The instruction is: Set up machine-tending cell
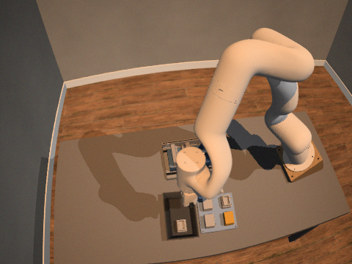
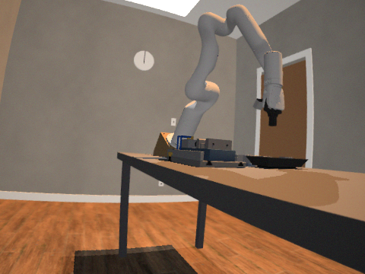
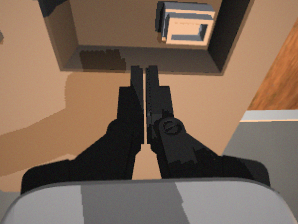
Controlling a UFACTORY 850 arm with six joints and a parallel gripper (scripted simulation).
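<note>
My gripper [image 3: 144, 83] is shut on nothing and hangs high above the table [image 2: 273, 121], over the far rim of the dark outfeed tray [image 1: 180, 216]. One finished part [image 1: 181, 225] lies in the tray, pocket up; it also shows in the wrist view [image 3: 185, 24]. The infeed plate [image 1: 217, 212] holds two aluminium blanks [image 1: 207, 204] [image 1: 210, 220], a brass blank [image 1: 229, 218] and another pocketed finished part [image 1: 226, 200]. The vise [image 1: 187, 158] is behind the tray; my arm hides most of its opening.
The robot base [image 1: 301, 161] stands on the right of the table. In the side view the vise [image 2: 205, 152] and the tray [image 2: 276, 161] sit low on the table, well below the fingers.
</note>
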